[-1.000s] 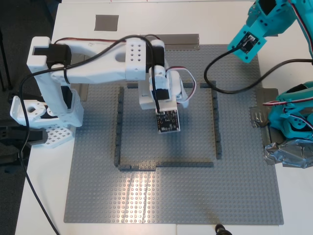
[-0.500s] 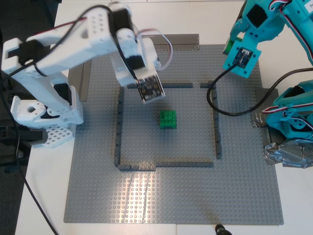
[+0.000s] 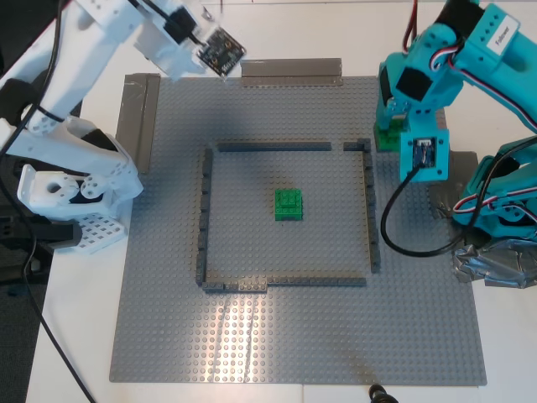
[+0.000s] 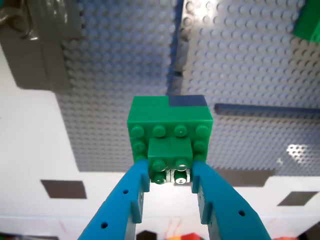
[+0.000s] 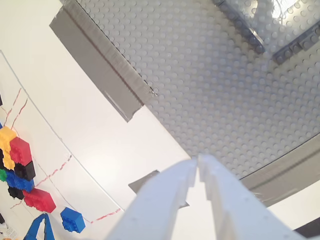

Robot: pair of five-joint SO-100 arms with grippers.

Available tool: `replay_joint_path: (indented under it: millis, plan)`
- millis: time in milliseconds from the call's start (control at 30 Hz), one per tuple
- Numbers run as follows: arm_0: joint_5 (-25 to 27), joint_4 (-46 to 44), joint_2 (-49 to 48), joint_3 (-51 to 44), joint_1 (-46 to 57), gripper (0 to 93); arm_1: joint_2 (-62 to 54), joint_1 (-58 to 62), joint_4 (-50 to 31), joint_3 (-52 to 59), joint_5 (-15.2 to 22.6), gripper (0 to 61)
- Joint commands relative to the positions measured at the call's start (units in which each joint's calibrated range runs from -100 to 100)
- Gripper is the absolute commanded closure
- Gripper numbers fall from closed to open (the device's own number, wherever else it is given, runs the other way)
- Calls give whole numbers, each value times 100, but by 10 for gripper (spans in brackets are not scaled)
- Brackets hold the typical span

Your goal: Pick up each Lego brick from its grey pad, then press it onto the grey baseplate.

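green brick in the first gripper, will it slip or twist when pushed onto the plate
The green brick looks like hard moulded plastic, so it probably stays stiff. My first gripper pinches only a small raised block at one edge, so it may pivot between the fingers under load. Its smooth, glossy sides could slip. It looks light, and the grey baseplate has studs that should steady it.

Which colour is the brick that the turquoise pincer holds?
Bright green. The brick held by my first pincer shows best in the first wrist view.

Glossy green plastic brick [image 4: 169, 135], studded matt grey plastic baseplate [image 3: 419, 327]
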Motion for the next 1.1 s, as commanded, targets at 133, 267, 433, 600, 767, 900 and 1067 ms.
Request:
replay_joint_path:
  millis: [133, 267, 433, 600, 767, 900, 1067]
  plan:
    - [-225, 61, 223, 130, -574, 927, 696, -348, -190, -106, -112, 613]
    - [-425, 61, 678, 12, -770, 927, 1126, -442, -304, -178, -200, 613]
    - [-733, 61, 875, -114, -1118, 927, 1512, -558, -744, -413, -195, 613]
    - [-1266, 61, 858, -123, -1640, 927, 1915, -710, -817, -774, -283, 613]
    - [-1554, 61, 927, -304, -1684, 927, 2559, -761, -44, -1812, -552, 613]
    - [-1700, 61, 935, -539, -1655, 927, 2387, -790, -353, -1523, -542, 613]
    - [-1725, 61, 953, -611, -1778, 927, 2061, -971, -825, -801, -381, 613]
